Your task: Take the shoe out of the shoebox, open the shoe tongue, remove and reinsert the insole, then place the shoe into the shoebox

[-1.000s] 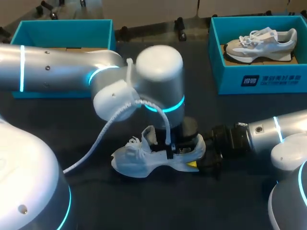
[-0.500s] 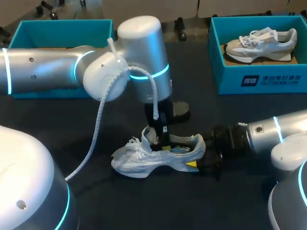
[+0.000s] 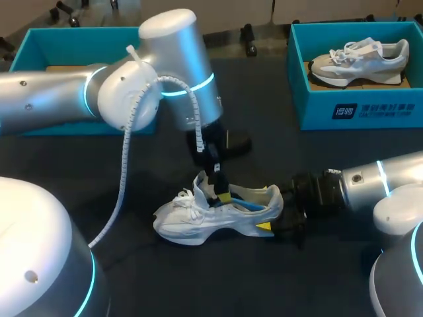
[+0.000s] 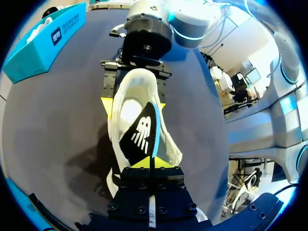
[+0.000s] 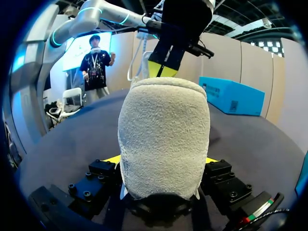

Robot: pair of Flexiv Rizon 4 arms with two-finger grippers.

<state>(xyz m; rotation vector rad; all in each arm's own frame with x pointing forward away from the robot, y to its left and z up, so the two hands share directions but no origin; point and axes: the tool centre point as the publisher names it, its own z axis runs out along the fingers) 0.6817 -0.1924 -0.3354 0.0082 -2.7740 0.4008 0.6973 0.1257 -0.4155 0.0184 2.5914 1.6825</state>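
Right wrist view: you have the shoe (image 5: 163,134) heel-on, its fuzzy grey heel filling the middle above the dark table (image 5: 72,130). Your right gripper (image 5: 162,161) clamps it. A yellow fingertip (image 5: 113,159) shows at each side of the heel, both pressed to it. Beyond the heel, the left gripper (image 5: 162,70) hangs fingers-down over the shoe. Its yellow tips are close together on a thin dark strip, probably the insole (image 5: 167,65), too small to confirm. A teal shoebox (image 5: 231,94) sits farther back.
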